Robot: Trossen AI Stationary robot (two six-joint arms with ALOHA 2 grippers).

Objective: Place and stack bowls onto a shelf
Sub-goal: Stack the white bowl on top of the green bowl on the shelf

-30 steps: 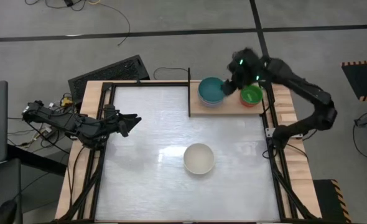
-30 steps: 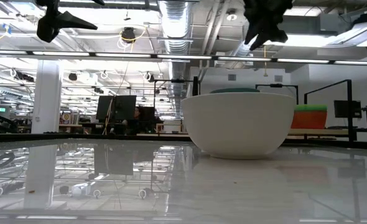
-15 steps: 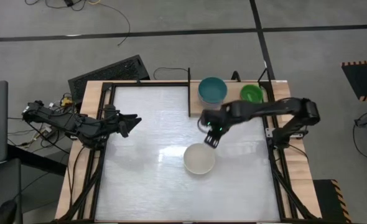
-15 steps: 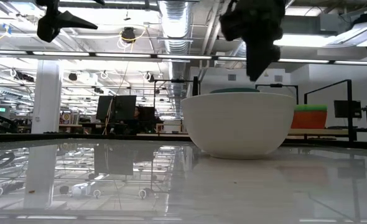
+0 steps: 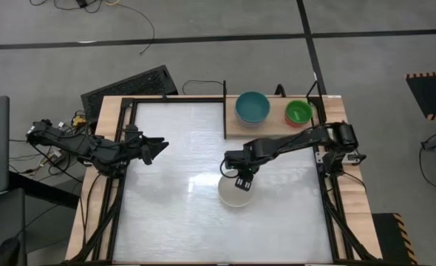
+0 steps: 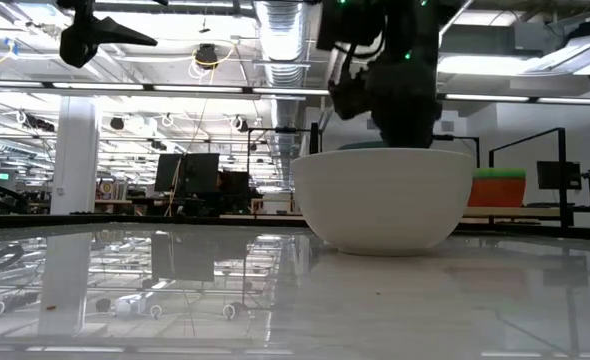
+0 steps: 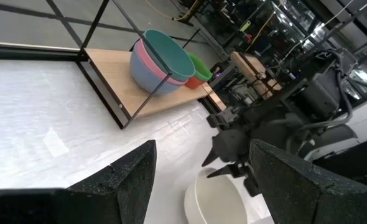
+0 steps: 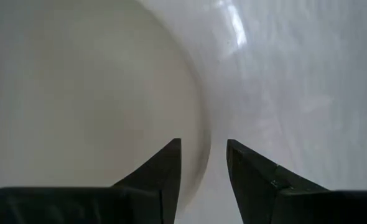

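Right gripper (image 5: 240, 181) sits over the far rim of the white bowl (image 5: 236, 193), fingers (image 8: 162, 174) parted narrowly, one inside the rim and one outside; not closed on it. The white bowl stands on the white tabletop (image 5: 174, 148), near its centre. The shelf (image 5: 273, 125) lies at the table's far right edge, carrying a teal bowl (image 5: 253, 106) stacked on pink and blue ones, and beside it a green bowl (image 5: 299, 112). Left gripper (image 5: 159, 145) waits at the table's left edge, fingers apart, empty.
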